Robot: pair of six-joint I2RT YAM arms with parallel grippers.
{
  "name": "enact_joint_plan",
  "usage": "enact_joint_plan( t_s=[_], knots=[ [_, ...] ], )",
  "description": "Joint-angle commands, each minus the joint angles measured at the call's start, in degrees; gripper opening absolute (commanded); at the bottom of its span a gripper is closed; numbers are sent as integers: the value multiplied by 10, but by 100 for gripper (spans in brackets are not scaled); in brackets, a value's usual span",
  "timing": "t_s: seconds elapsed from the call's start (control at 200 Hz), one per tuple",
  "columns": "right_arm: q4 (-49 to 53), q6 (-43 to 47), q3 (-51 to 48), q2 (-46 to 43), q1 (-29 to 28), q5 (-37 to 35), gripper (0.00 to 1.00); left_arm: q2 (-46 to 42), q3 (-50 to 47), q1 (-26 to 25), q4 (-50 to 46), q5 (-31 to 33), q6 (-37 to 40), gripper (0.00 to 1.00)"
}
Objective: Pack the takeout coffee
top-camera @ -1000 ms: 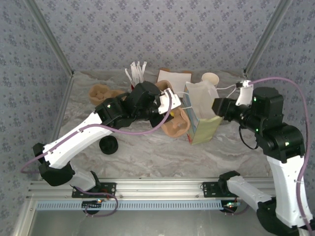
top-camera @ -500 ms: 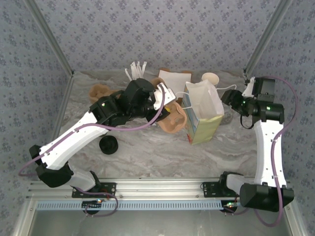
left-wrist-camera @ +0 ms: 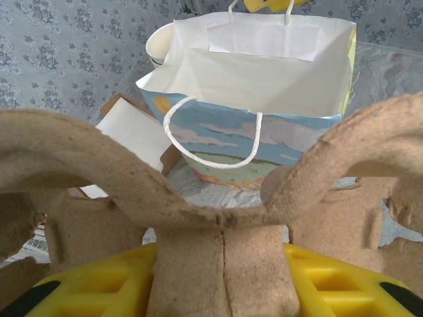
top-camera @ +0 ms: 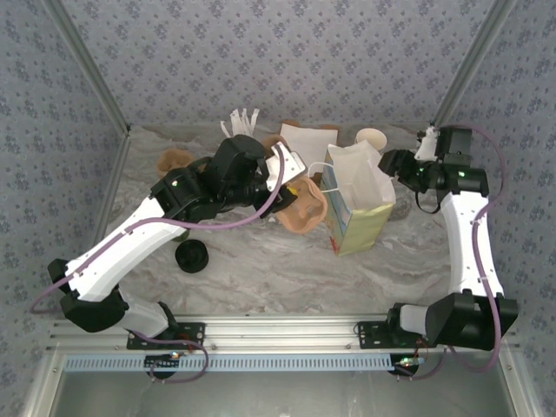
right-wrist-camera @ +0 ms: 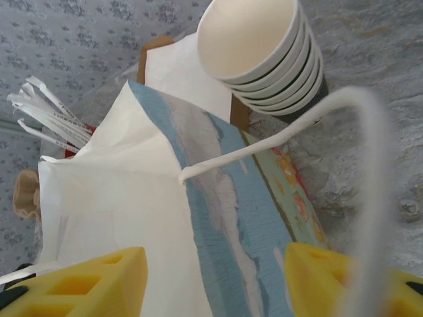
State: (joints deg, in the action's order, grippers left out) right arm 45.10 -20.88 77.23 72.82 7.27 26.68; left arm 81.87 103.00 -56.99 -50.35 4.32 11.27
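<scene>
The left fingers (left-wrist-camera: 330, 281) are clamped on a moulded cardboard cup carrier (top-camera: 306, 211). In the left wrist view the carrier's middle ridge sits squeezed between the two yellow pads, and its arms spread out to either side. Seen from above, the carrier hangs tilted just left of the paper bag (top-camera: 360, 187), close to the bag's open mouth. The bag stands near the middle of the counter (top-camera: 261, 278), white inside and printed blue and yellow outside. One string handle (left-wrist-camera: 213, 146) droops over the side facing the carrier. The right fingers (right-wrist-camera: 86, 284) are apart and grip nothing. The bag's top edge runs between them, and its other string handle (right-wrist-camera: 370, 165) loops across in front of one finger. From above, that arm reaches in from the right and ends just beside the bag's far right corner. The paper cups (right-wrist-camera: 254, 39) sit nested in a stack with pale cream rims and a dark outside, standing on the counter behind the bag near the back wall. The black lid (top-camera: 191, 255) lies flat on the counter well to the left, beside the left arm and apart from the cups. A bundle of white sticks (top-camera: 239, 122) stands at the back. White napkins (top-camera: 306, 139) lie beside them. More cardboard carriers (top-camera: 174, 161) rest at the back left.
</scene>
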Motion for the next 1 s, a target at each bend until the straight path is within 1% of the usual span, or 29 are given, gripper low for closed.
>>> enact_joint_plan(
  t_s=[0.0, 0.13, 0.215, 0.255, 0.42, 0.58, 0.785, 0.85, 0.934, 0.994],
  knots=[
    [1, 22, 3, 5, -14, -7, 52, -20, 30, 2, -17, -5, -4, 43],
    [0, 23, 4, 8, -35, -10, 40, -20, 49, 2, -33, -2, -4, 43],
    [2, 20, 10, 12, -49, -15, 28, -21, 60, 2, -39, -1, -1, 43],
    [7, 21, 15, 14, -57, -20, 23, -21, 64, 1, -40, 1, -1, 43],
    [9, -11, 19, 11, -87, -29, 13, -14, 84, -6, -52, 7, 3, 43],
    [13, -70, 21, -1, -125, -50, 9, 0, 131, -13, -75, 10, 11, 43],
    [-7, -141, 19, -30, -216, -104, 8, 24, 166, -15, -98, 0, 14, 43],
    [-13, -147, 19, -36, -249, -121, 8, 26, 167, -15, -101, -5, 14, 42],
    [-20, -169, 15, -46, -289, -162, 8, 30, 168, -15, -110, 1, 15, 43],
    [-32, -180, 4, -52, -306, -178, 8, 32, 170, -15, -121, 6, 15, 42]
  ],
)
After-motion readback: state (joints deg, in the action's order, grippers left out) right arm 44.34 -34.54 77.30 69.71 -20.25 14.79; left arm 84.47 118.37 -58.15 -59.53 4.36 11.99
